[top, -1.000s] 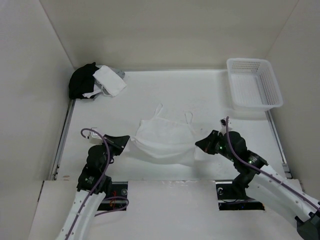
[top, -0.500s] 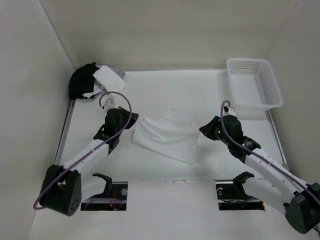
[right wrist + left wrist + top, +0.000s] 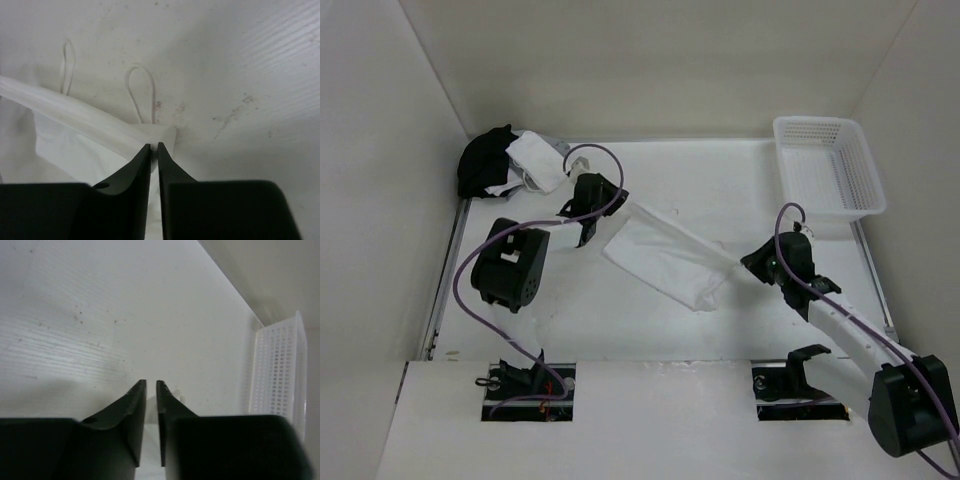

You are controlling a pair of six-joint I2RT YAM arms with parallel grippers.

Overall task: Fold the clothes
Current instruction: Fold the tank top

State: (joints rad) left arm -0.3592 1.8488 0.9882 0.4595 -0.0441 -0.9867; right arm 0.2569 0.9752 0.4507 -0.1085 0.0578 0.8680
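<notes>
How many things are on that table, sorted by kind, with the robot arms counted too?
White tank top: 1
Black-and-white clothes heap: 1
White basket: 1
Robot arms: 2 (left arm, right arm)
Total: 5

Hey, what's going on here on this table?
A robot is folding a white tank top. It stretches, doubled over, across the table: the right end effector pinches one end, the left end effector is at the other, its grip unclear. A garment heap and a basket sit in the far corners.
</notes>
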